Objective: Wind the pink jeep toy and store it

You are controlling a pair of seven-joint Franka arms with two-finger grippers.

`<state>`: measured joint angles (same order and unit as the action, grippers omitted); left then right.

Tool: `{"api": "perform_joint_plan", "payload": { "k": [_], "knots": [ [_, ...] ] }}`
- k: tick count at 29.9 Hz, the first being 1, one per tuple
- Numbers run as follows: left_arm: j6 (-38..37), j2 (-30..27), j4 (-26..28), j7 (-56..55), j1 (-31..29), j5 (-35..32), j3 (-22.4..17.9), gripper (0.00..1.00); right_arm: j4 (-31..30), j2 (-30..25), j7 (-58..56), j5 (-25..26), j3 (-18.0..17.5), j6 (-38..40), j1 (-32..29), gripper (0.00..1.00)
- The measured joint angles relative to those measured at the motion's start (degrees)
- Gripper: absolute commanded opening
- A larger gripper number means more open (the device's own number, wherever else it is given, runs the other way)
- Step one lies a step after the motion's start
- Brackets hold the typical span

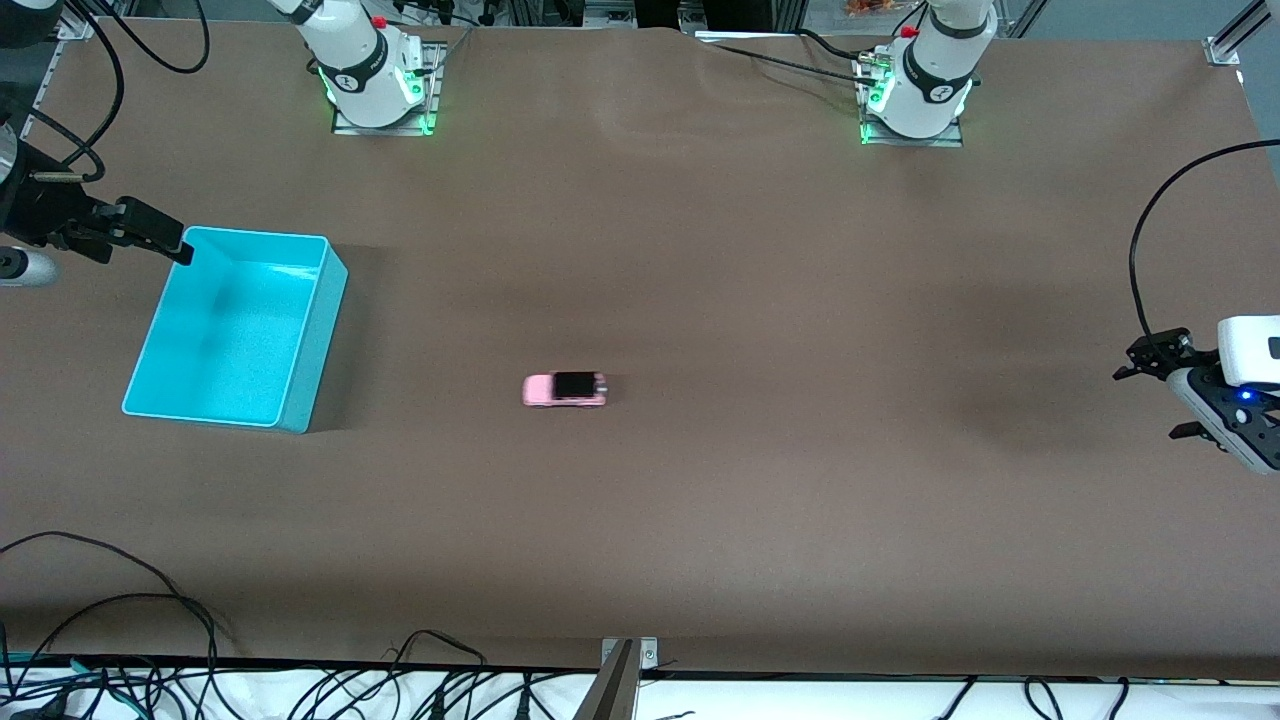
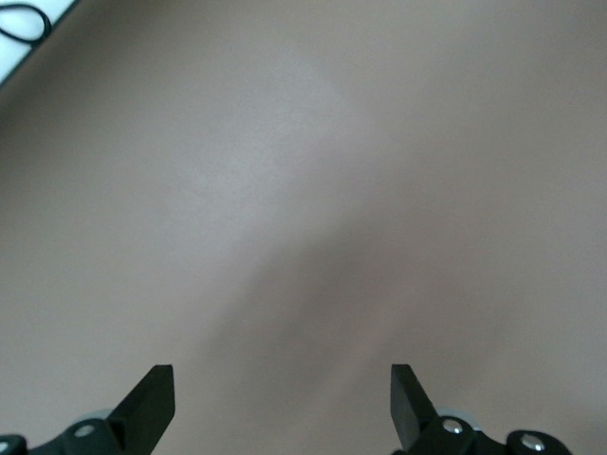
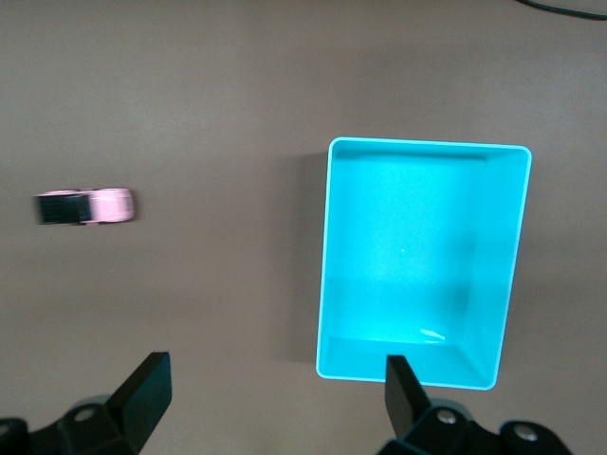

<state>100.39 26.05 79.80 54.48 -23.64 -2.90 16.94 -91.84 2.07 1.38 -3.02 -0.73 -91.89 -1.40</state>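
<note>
The pink jeep toy (image 1: 565, 389) (image 3: 87, 206), light pink with a black roof, stands on its wheels near the middle of the brown table, touched by nothing. The turquoise bin (image 1: 330, 290) (image 3: 327, 256) sits toward the right arm's end of the table with nothing in it. My right gripper (image 1: 165, 240) (image 3: 275, 391) hangs open and empty by the bin's edge that lies farther from the front camera. My left gripper (image 1: 1160, 395) (image 2: 282, 398) hangs open and empty over bare table at the left arm's end, well apart from the jeep.
Both arm bases (image 1: 375, 80) (image 1: 915, 95) stand along the table edge farthest from the front camera. Loose black cables (image 1: 100, 600) lie along the edge nearest to it. A cable (image 1: 1150, 230) arcs above the left gripper.
</note>
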Motion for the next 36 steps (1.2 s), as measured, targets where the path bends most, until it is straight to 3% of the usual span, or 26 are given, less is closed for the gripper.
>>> {"api": "perform_joint_plan", "payload": {
  "k": [22, 36],
  "knots": [
    [-6.6, -2.8, -2.0, -18.1, 4.9, 0.0, 0.4, 1.0, 0.0, 0.1, 0.0, 0.0, 0.4, 0.6, 0.0, 1.0],
    [-13.7, -7.7, -2.1, -41.3, 12.4, 0.0, 0.5, 1.0, -0.1, 4.2, -7.1, 1.3, -0.3, 0.0, 1.1, 1.0]
  ]
}}
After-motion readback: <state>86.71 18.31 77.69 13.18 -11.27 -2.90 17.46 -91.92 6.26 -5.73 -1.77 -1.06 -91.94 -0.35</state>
